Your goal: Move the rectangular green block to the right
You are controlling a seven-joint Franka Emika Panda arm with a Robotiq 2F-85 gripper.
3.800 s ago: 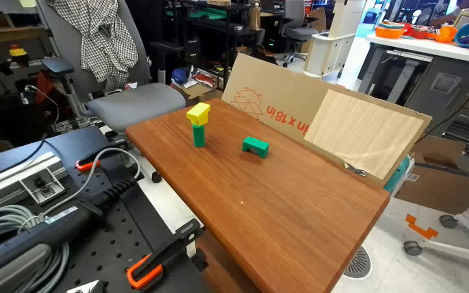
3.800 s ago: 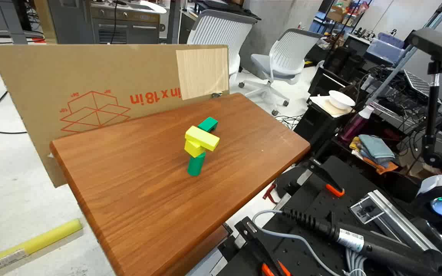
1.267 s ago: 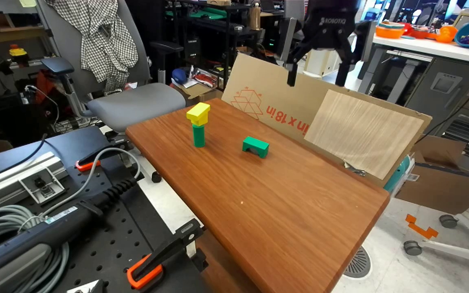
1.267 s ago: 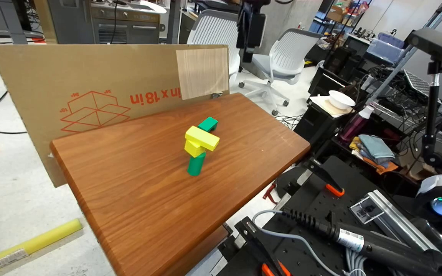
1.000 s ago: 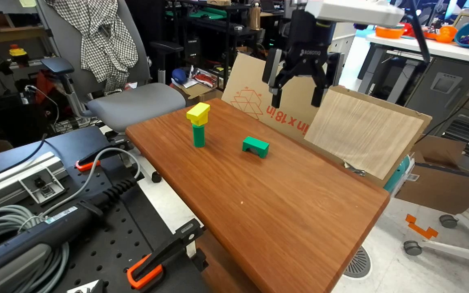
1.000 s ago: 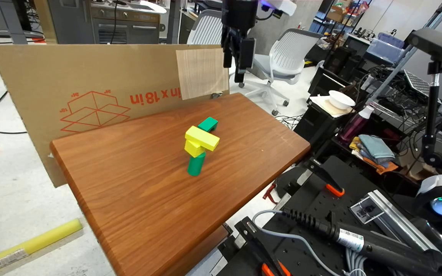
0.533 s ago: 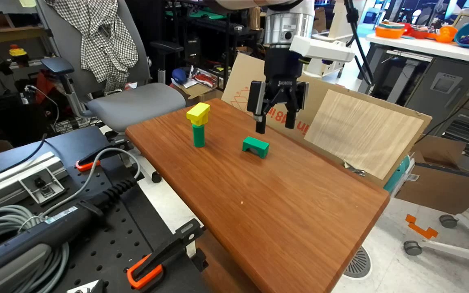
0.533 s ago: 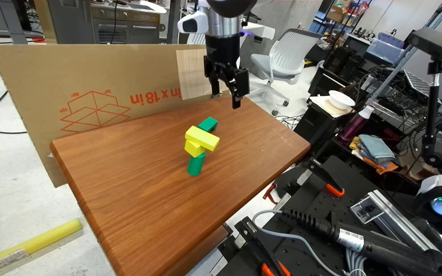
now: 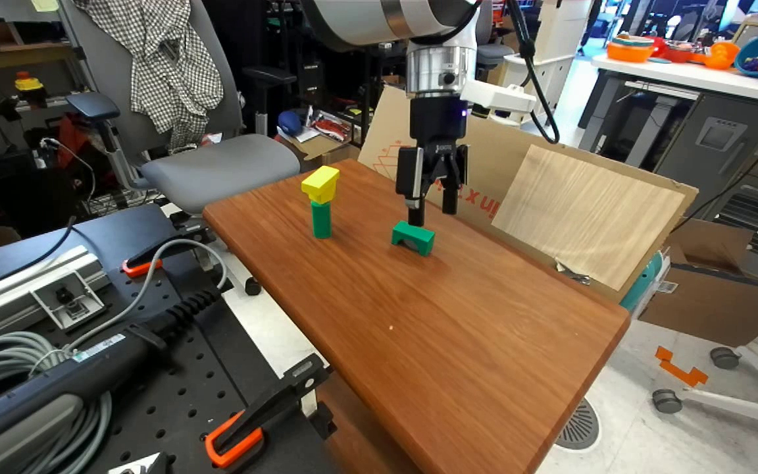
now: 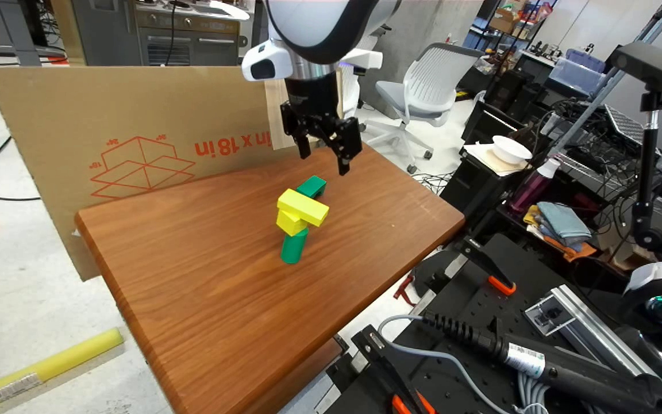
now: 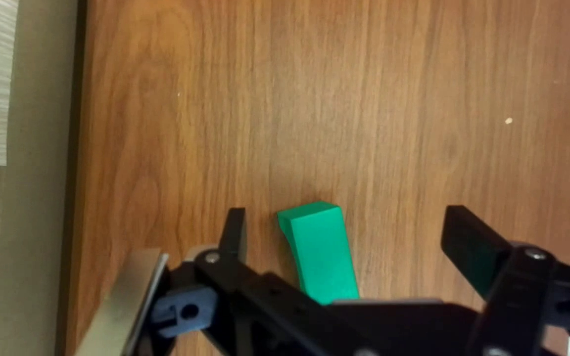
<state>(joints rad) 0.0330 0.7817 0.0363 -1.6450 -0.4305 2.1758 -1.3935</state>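
The rectangular green block (image 9: pixel 413 235) lies on the wooden table, with an arch cut in its underside. It also shows in an exterior view (image 10: pixel 312 186), partly hidden behind the yellow blocks. In the wrist view the green block (image 11: pixel 323 252) lies between the spread fingers, nearer the left finger, its lower end hidden by the gripper body. My gripper (image 9: pixel 433 218) is open and empty, just above and behind the block. It also shows in an exterior view (image 10: pixel 324 164) and in the wrist view (image 11: pixel 346 210). I see no contact with the block.
A green cylinder (image 9: pixel 321 220) stands near the block with yellow blocks (image 9: pixel 321 184) stacked on it; the stack also shows in an exterior view (image 10: pixel 293 247). A cardboard sheet (image 10: pixel 135 115) stands along one table edge. Clamps (image 9: pixel 267 415) sit by the opposite edge.
The arm came into view from above. My gripper moved down and, in both exterior views, leftward to just above the green block, staying open. The blocks have not moved.
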